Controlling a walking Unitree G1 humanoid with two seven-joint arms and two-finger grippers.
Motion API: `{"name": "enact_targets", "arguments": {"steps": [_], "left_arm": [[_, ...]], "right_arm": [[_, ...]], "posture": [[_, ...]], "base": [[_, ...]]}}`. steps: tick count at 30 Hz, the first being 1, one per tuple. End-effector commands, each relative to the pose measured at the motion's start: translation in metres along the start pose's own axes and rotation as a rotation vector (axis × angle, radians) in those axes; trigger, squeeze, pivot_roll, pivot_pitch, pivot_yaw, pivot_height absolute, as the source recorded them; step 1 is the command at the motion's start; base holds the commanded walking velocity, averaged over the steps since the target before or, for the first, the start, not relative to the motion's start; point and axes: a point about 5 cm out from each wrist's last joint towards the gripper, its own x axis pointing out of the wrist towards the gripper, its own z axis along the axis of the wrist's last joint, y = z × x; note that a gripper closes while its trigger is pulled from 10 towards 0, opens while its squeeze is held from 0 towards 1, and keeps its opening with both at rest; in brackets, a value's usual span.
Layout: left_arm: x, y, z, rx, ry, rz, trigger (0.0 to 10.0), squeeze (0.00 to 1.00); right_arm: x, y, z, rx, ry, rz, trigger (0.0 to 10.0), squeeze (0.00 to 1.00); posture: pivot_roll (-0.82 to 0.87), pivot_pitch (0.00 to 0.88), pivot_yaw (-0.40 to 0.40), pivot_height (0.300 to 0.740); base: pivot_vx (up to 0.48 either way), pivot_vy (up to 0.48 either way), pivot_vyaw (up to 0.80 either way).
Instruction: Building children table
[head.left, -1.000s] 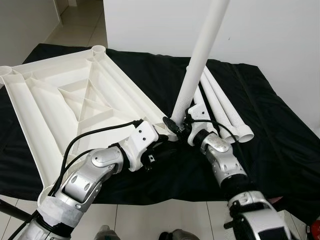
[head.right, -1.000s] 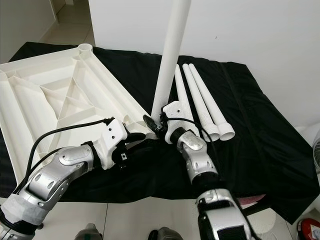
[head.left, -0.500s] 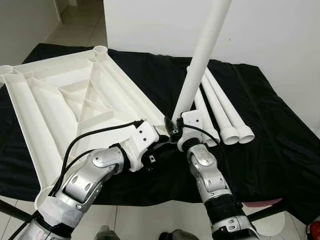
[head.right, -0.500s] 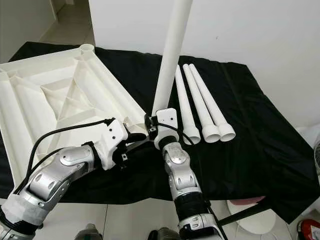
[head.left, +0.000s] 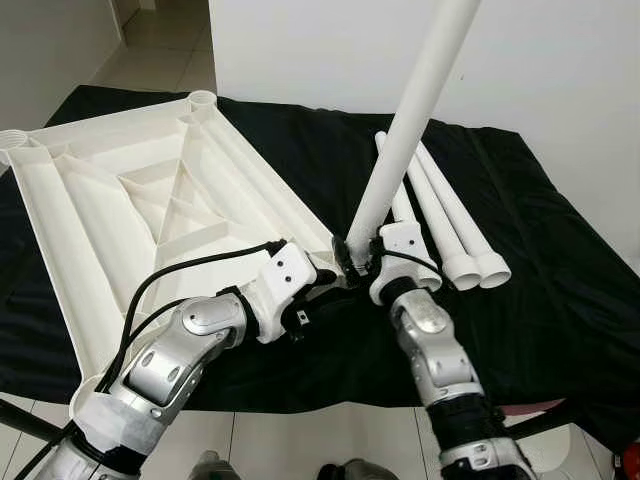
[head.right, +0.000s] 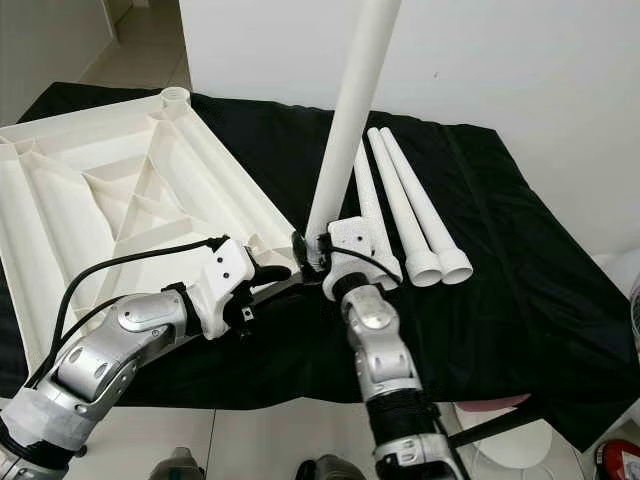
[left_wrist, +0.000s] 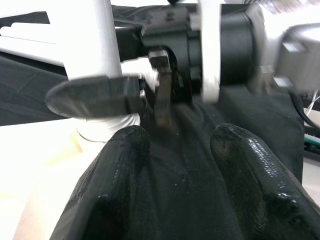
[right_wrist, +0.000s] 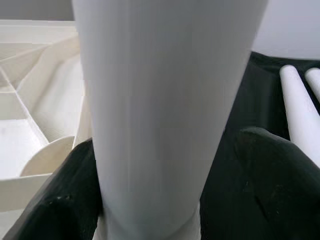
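Four legs in all: one white table leg (head.left: 405, 140) is raised, and three spare legs (head.left: 447, 220) lie side by side on the black cloth (head.left: 560, 290), just beyond the raised leg's foot.
Landmark: the white tabletop (head.left: 120, 210) lies upside down on the cloth, ribs up, with round corner sockets (head.left: 201, 100).
Raised leg: it stands tilted, leaning away from the tabletop, its lower end at the tabletop's near corner (head.right: 268, 247).
Right gripper (head.left: 352, 256): right at the foot of the raised leg, beside that near corner, fingers open around the tube; the right wrist view has the leg (right_wrist: 165, 115) loose between the two black fingers (right_wrist: 265, 185).
Left gripper (head.right: 275, 272): low at the tabletop's near corner, touching close to the right gripper. In the left wrist view its fingers (left_wrist: 115, 185) stand apart with nothing between them, pointing at the leg's foot (left_wrist: 102, 60).
Cloth: black, spread under the tabletop and all the legs.
Floor: pale tiles (head.left: 300, 440) show in front of the cloth's near edge.
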Motion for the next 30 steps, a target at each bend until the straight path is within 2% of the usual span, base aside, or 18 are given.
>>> {"name": "enact_targets", "arguments": {"steps": [1, 3, 5, 8, 10, 11, 14, 15, 19, 20, 30], "left_arm": [[0.0, -0.004, -0.002, 0.004, 0.01, -0.092, 10.0, 0.0], [0.001, -0.004, -0.002, 0.007, 0.01, -0.095, 10.0, 0.0], [0.002, -0.003, -0.001, 0.009, 0.008, -0.097, 10.0, 0.0], [0.002, -0.003, 0.0, 0.01, 0.006, -0.097, 10.0, 0.0], [0.003, -0.002, 0.0, 0.013, 0.004, -0.096, 10.0, 0.0], [0.003, -0.002, 0.001, 0.016, 0.003, -0.095, 10.0, 0.0], [0.003, -0.002, 0.001, 0.016, 0.002, -0.093, 10.0, 0.0], [0.003, -0.002, 0.001, 0.015, 0.0, -0.09, 10.0, 0.0], [0.002, -0.001, 0.002, 0.017, -0.001, -0.081, 10.0, 0.0], [0.001, -0.001, 0.002, 0.015, -0.003, -0.073, 10.0, 0.0], [-0.001, -0.001, 0.001, 0.01, -0.001, -0.065, 10.0, 0.0]], "right_arm": [[-0.002, -0.01, -0.001, 0.015, 0.001, 0.015, 10.0, 0.0], [0.002, -0.012, 0.001, 0.024, -0.008, 0.093, 10.0, 0.0], [0.008, -0.015, 0.002, -0.001, -0.005, 0.13, 10.0, 0.0], [0.013, -0.015, 0.002, 0.013, 0.009, 0.188, 10.0, 0.0], [0.018, -0.01, 0.0, 0.002, 0.031, 0.268, 10.0, 0.0], [0.021, -0.005, -0.005, -0.037, 0.06, 0.342, 10.0, 0.0], [0.022, -0.003, -0.008, -0.043, 0.074, 0.386, 10.0, 0.0], [0.022, 0.0, -0.01, -0.045, 0.084, 0.412, 3.4, 0.0], [0.024, 0.001, -0.017, -0.051, 0.116, 0.441, 3.4, 0.0], [0.025, -0.002, -0.021, -0.038, 0.132, 0.45, 0.0, 0.0], [0.023, -0.016, -0.022, -0.009, 0.128, 0.41, 0.0, 0.0]], "posture": [[0.12, 0.0, -0.097, 0.74], [0.12, 0.0, -0.097, 0.74], [0.12, 0.0, -0.093, 0.74], [0.12, 0.0, -0.093, 0.74], [0.12, 0.0, -0.094, 0.74], [0.13, 0.0, -0.095, 0.74], [0.13, 0.0, -0.099, 0.74], [0.13, 0.0, -0.099, 0.74], [0.14, 0.0, -0.101, 0.74], [0.15, 0.0, -0.109, 0.74], [0.14, 0.0, -0.109, 0.74]], "base": [[0.0, 0.0, 0.0], [0.0, 0.0, 0.0], [0.0, 0.0, 0.0], [0.0, 0.0, 0.0], [0.0, 0.0, 0.0], [0.0, 0.0, 0.0], [0.0, 0.0, 0.0], [0.0, 0.0, 0.0], [0.0, 0.0, 0.0], [0.0, 0.0, 0.0], [0.0, 0.0, 0.0]]}}
